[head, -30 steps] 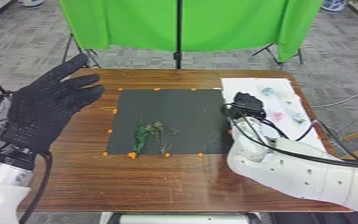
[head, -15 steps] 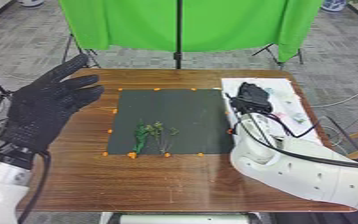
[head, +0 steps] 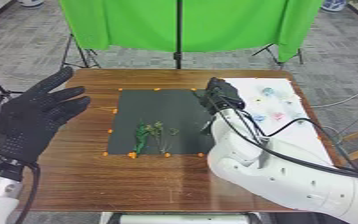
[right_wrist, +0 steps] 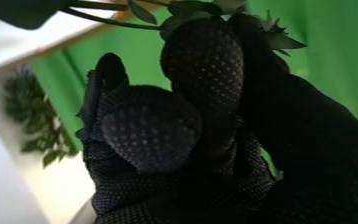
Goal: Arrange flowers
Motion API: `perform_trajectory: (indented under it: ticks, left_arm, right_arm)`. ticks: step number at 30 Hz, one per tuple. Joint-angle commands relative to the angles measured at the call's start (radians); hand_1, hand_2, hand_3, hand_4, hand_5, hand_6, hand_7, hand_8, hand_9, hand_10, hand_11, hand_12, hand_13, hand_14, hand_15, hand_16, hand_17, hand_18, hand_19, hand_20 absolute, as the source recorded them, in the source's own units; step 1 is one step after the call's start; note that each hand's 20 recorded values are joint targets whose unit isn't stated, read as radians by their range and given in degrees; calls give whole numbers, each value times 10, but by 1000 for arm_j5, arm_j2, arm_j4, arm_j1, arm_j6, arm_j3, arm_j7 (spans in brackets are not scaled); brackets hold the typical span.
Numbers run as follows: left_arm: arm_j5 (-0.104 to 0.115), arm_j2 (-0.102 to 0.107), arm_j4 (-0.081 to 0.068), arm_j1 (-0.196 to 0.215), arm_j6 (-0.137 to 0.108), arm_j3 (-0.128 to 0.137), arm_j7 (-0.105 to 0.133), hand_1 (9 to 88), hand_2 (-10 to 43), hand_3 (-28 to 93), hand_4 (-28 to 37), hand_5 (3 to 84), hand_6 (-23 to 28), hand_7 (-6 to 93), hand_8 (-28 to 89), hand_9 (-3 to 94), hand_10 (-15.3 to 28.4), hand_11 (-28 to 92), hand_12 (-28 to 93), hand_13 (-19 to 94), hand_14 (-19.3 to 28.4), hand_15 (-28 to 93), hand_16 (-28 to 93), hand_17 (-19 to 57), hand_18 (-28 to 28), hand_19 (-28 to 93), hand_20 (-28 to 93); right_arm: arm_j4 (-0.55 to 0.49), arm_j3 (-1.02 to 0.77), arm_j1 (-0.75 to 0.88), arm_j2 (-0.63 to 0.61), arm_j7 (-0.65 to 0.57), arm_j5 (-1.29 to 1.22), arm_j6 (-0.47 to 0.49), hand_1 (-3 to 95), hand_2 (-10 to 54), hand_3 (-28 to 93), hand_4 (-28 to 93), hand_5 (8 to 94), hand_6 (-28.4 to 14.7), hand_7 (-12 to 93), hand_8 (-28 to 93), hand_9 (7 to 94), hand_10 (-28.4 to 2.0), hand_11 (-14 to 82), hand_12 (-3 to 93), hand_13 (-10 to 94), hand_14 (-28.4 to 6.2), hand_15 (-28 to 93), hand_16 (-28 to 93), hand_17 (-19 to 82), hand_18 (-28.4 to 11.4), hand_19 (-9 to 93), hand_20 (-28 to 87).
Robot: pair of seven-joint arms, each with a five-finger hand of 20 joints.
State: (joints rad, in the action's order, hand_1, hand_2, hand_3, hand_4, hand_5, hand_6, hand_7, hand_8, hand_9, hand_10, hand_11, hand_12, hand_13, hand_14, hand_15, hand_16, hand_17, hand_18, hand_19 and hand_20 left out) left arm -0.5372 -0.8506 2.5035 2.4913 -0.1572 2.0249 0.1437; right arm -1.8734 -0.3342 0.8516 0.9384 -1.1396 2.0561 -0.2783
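Observation:
My left hand (head: 26,120) is raised over the table's left side, fingers straight and spread, holding nothing. At the right edge of the dark mat (head: 158,112) is my right hand (head: 222,92), with dark green leaves (head: 197,93) beside it. In the right wrist view my right hand (right_wrist: 206,65) pinches a leafy stem (right_wrist: 113,21) between thumb and fingertips; part of the stem is hidden behind the glove. Green sprigs (head: 142,136) and thin pale stems (head: 159,132) lie on the mat's lower part. Pale blue (head: 267,91) and pink (head: 278,116) blooms lie on the white sheet (head: 286,131).
Orange dots line the mat's edges. Black cables run along my right arm, over the white sheet's lower part. A green cloth (head: 131,25) hangs behind the table (head: 158,185). In the right wrist view, blurred foliage (right_wrist: 38,115) is farther off.
My right hand has moved left from over the white sheet to the mat's right edge, uncovering blooms on the sheet. My left hand has shifted slightly left and down.

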Motion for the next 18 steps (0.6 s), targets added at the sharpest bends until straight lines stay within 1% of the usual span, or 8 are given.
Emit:
perform_trajectory:
  ticks: [1,4,5,7,9,11,17,18]
  left_arm:
    - [0,-19,18,40,-16,12,-1,230,85,751,-251,304,75,160,-107,282,215,282,114,203,284,500,-91,-100,276,591,156]
    - [0,-15,16,33,-19,-2,1,230,85,751,-250,304,75,159,-107,283,215,282,113,203,283,500,-91,-100,276,592,156]
    - [-1,-15,14,27,-14,-6,-5,231,85,752,-249,304,75,159,-107,282,215,282,113,203,283,500,-91,-100,276,592,156]
    - [-3,-13,15,27,-11,-7,-3,232,84,751,-250,304,75,159,-107,282,215,283,114,203,283,500,-91,-100,276,591,156]
    - [-2,-10,9,6,-12,-19,-13,231,84,752,-250,304,75,159,-106,282,215,283,114,203,283,499,-92,-100,276,591,155]
    - [-3,-6,7,2,-12,-23,-10,231,84,752,-249,304,75,159,-106,282,215,282,113,203,283,499,-91,-100,276,592,155]
    - [-4,-9,6,-2,-12,-31,-14,231,84,752,-249,304,75,159,-106,282,216,282,113,204,283,500,-91,-100,275,592,155]
    - [-5,-11,6,-2,-7,-31,-15,231,83,752,-249,304,75,160,-106,282,216,282,113,204,284,500,-91,-100,276,592,155]
  right_arm:
    - [-30,20,98,78,6,-47,73,530,-95,727,-249,931,-31,189,124,937,-106,442,140,901,-66,668,197,393,-225,932,114]
    - [-11,21,106,93,1,-56,110,524,-95,728,-237,930,-35,194,128,937,-110,457,141,900,-70,680,197,392,-227,932,121]
    - [-4,29,100,94,-7,-65,110,522,-95,728,-234,930,-36,195,130,937,-111,461,141,900,-71,682,197,392,-228,932,123]
    - [19,49,83,97,-19,-71,118,516,-95,730,-228,931,-36,196,133,937,-111,465,138,899,-72,688,197,393,-229,932,128]
    - [46,53,71,103,-37,-92,130,513,-95,731,-224,931,-36,197,136,937,-112,469,137,899,-73,693,196,393,-229,932,132]
    - [67,65,54,103,-46,-103,139,511,-95,731,-222,932,-36,196,137,937,-112,470,135,899,-73,695,195,393,-230,932,136]
    - [108,85,26,110,-80,-103,150,508,-95,722,-222,930,-34,195,139,937,-108,472,134,898,-72,699,191,396,-233,932,147]
    - [113,91,20,111,-88,-101,147,506,-95,721,-223,929,-33,195,139,937,-106,471,134,899,-72,699,191,397,-233,932,147]
